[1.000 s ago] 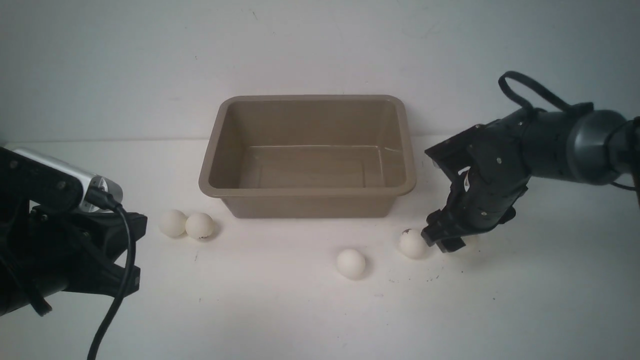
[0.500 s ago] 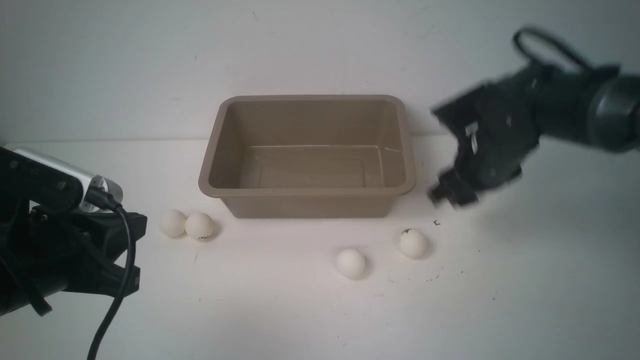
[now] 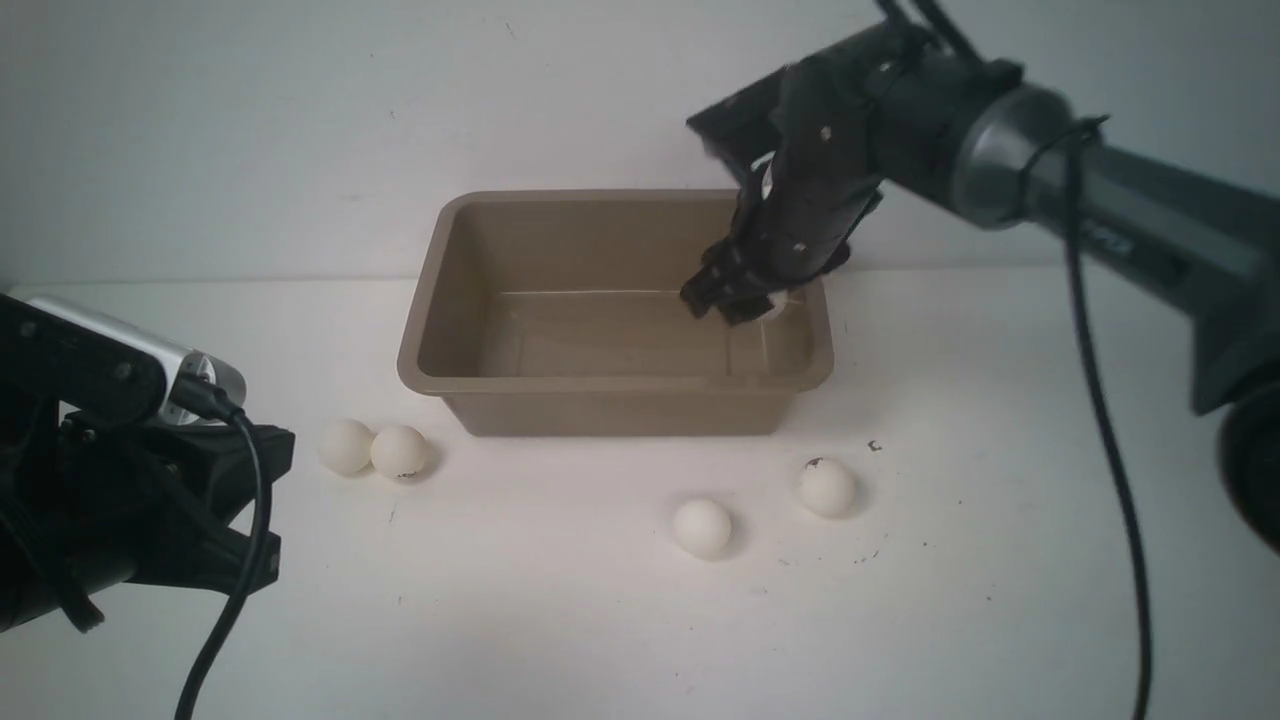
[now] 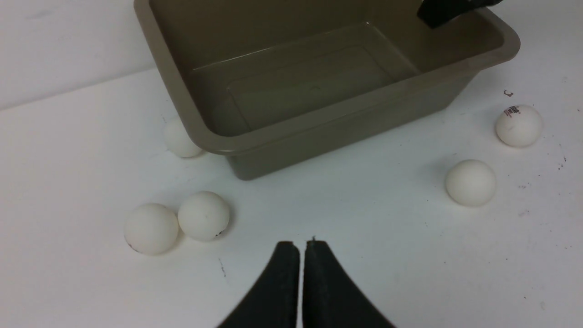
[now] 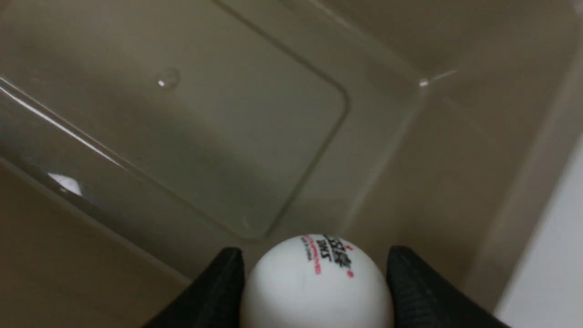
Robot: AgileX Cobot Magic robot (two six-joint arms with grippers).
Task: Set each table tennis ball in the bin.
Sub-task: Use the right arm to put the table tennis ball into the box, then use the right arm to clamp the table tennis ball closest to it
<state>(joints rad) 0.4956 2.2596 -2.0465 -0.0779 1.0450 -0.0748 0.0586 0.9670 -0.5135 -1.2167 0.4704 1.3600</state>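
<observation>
Right claw (image 5: pixel 314 255) clamped on ball (image 5: pixel 315 291) over bin (image 3: pixel 610 408), left claw (image 4: pixel 300 248) together, loose balls (image 3: pixel 702 527) nearby

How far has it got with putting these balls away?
Nothing is in yet: the bin is empty. The right gripper holds one ball over it, not yet dropped. Five more balls lie on the table: two touching, one beside the bin's wall, two apart in front. The left gripper is shut, holding nothing.
</observation>
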